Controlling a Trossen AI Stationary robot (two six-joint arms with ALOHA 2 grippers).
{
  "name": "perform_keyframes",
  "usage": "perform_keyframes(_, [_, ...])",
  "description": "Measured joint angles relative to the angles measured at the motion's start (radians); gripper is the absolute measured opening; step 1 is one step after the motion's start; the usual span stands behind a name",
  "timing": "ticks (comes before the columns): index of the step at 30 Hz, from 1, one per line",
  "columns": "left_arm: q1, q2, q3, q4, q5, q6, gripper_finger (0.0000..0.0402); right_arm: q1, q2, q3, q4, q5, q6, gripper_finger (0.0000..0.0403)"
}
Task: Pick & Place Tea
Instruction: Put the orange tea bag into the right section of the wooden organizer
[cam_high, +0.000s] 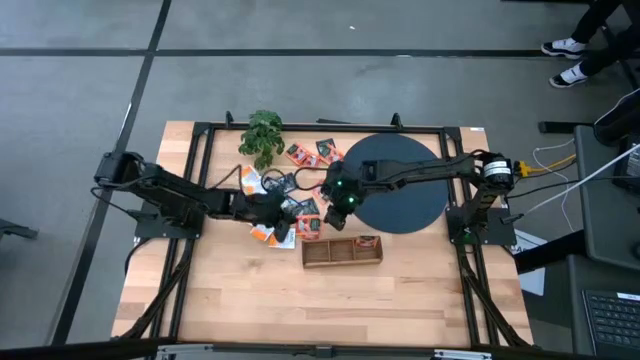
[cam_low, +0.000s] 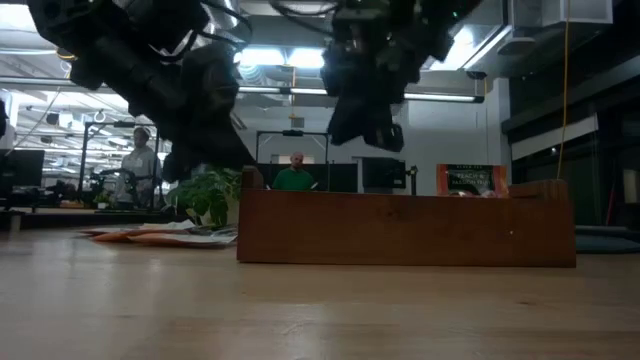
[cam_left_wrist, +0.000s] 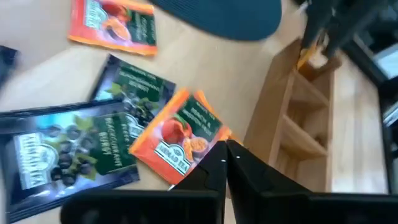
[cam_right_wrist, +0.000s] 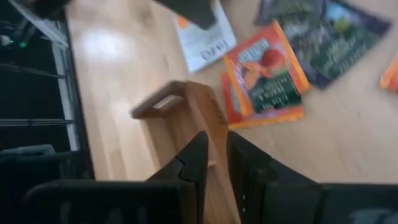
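From above, the left gripper (cam_high: 283, 232) sits low over the tea packets (cam_high: 300, 212) scattered mid-desk, just off the wooden tray's (cam_high: 342, 251) far-left corner. Left wrist: fingers (cam_left_wrist: 239, 163) pinched together at an orange packet's (cam_left_wrist: 179, 137) edge. Right wrist: right gripper (cam_right_wrist: 216, 163) hovers just behind the tray (cam_right_wrist: 186, 102), fingers slightly apart, empty.

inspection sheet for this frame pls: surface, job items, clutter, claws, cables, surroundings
Surface: wooden table, black frame.
Job's things: tea packets scattered mid-table; wooden tray, one orange packet in its end compartment.
Clutter: green plant, black disc.
Claws: left claw shut at an orange packet's edge; right claw just behind the tray.
Cables: along both arms; loose ones right of the table.
Surroundings: people in the room behind.
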Motion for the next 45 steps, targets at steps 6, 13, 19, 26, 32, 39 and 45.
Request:
perform_keyframes(6, [-0.037,0.127,0.067,-0.016,-0.066,0.053,0.0002,-0.001,0.000,-0.098,0.116,-0.006,0.091,0.0063])
perform_keyframes(13, [-0.028,0.232,0.098,-0.042,-0.098,0.015,0.0001,-0.019,0.001,-0.159,0.170,0.000,0.143,0.0097])
perform_keyframes(19, [-0.012,0.271,0.098,-0.058,-0.102,-0.031,0.0001,-0.057,0.003,-0.161,0.201,0.003,0.166,0.0159])
perform_keyframes(26, [0.001,0.303,0.101,-0.044,-0.106,-0.070,0.0001,-0.086,0.004,-0.161,0.240,-0.006,0.174,0.0191])
perform_keyframes(32, [0.003,0.327,0.100,-0.006,-0.130,-0.084,0.0002,-0.103,0.087,-0.160,0.295,-0.098,0.211,0.0192])
perform_keyframes(39, [0.003,0.328,0.098,-0.004,-0.133,-0.084,0.0003,-0.115,0.202,-0.161,0.374,-0.105,0.246,0.0192])
perform_keyframes(45, [0.003,0.329,0.098,-0.002,-0.134,-0.085,0.0002,-0.119,0.205,-0.159,0.395,-0.055,0.244,0.0191])
